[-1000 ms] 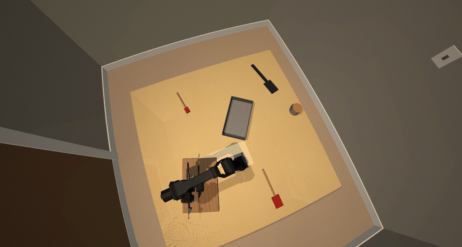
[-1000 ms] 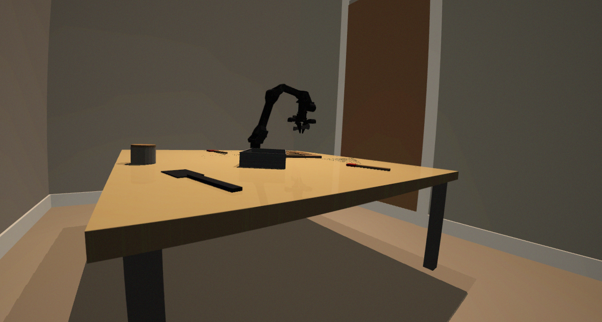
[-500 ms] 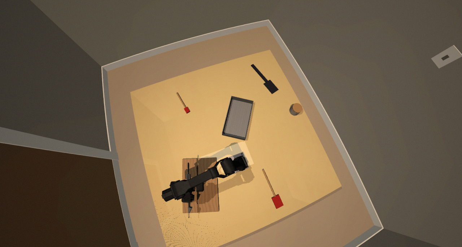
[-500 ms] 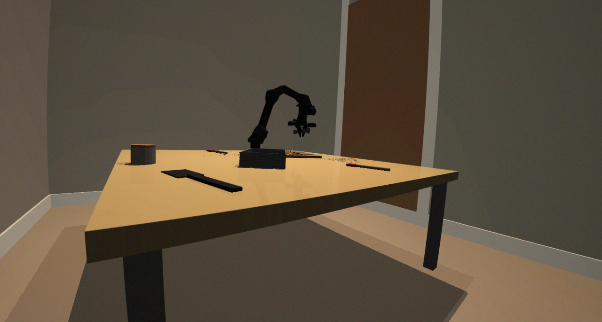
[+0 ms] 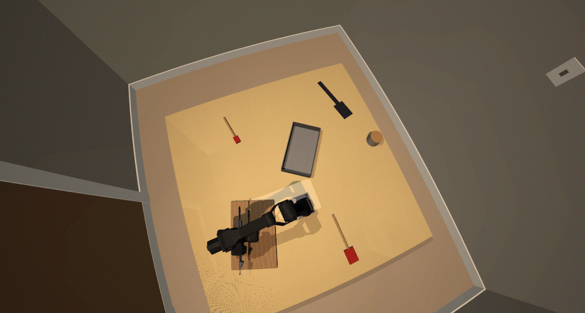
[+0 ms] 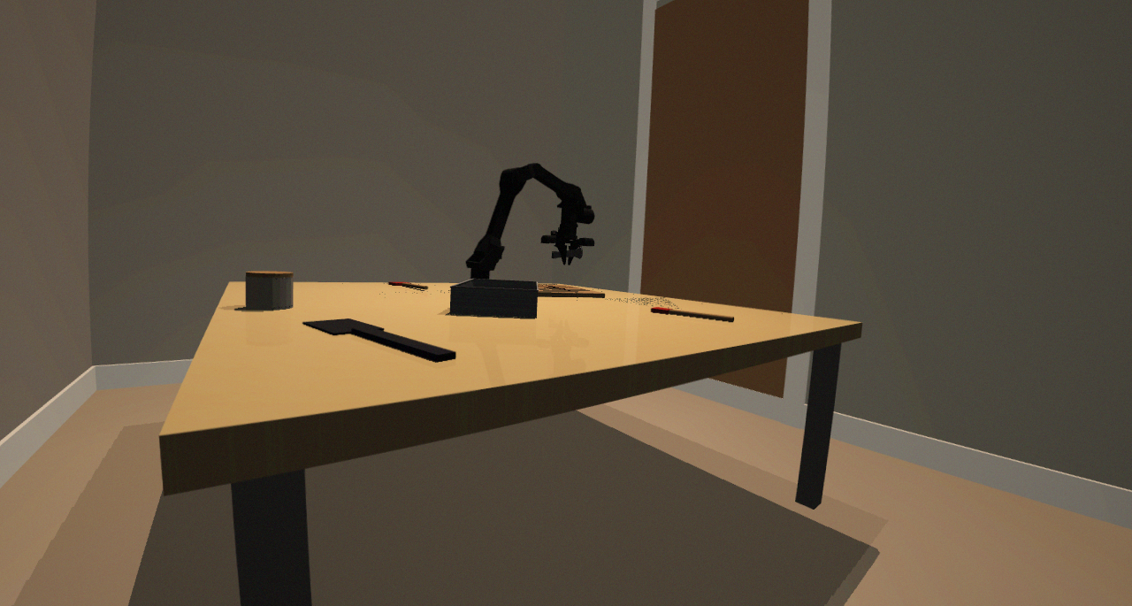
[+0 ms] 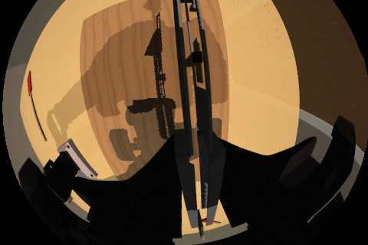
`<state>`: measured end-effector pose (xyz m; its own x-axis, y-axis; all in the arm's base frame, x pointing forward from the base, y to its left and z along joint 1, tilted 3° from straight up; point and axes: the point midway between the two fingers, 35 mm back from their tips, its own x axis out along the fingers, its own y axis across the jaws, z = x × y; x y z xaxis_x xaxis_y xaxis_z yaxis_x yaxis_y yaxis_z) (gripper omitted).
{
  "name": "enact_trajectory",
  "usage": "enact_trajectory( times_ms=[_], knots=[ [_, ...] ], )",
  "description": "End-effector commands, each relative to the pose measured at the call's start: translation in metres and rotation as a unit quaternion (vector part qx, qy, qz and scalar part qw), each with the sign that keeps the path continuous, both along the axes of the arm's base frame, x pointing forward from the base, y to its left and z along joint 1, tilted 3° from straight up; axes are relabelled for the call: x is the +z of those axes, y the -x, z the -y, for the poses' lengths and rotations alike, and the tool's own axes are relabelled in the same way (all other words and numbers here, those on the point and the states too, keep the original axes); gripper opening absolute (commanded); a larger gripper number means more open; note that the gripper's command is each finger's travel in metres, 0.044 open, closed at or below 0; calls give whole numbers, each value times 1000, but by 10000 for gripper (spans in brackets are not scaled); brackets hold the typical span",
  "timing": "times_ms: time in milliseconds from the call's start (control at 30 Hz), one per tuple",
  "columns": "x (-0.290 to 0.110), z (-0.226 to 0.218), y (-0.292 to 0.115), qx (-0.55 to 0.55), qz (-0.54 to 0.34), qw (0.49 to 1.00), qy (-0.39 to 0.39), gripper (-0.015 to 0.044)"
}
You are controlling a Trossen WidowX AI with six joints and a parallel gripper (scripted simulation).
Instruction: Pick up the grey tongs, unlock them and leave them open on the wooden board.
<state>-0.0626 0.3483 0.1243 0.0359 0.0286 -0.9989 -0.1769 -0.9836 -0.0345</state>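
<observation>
Your black robot arm (image 5: 261, 221) reaches over the wooden board (image 5: 268, 254), which lies flat on the tabletop (image 5: 368, 196). Its claw (image 6: 567, 257) is nearly closed and clamped on the grey tongs (image 7: 190, 51), holding them in the air above the board, roughly level and lined up with the board's long side. The tongs' two arms (image 7: 205, 76) sit close together, almost parallel. Beyond the board's far end sits the roasting tin (image 5: 301, 149), well apart from it. A red-headed spatula (image 5: 345, 239) lies beside the board, past the arm's base, and a smaller one (image 5: 231, 129) lies farther off.
</observation>
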Motion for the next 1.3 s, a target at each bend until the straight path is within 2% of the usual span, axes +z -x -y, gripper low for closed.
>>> enact_trajectory(
  times_ms=[0,1200,1267],
  knots=[
    [-7,0,-1,1,2,1000,0,-150],
    [-57,5,-4,1,1,1000,1,-150],
    [-55,5,-4,-1,0,1000,2,-98]
  ],
)
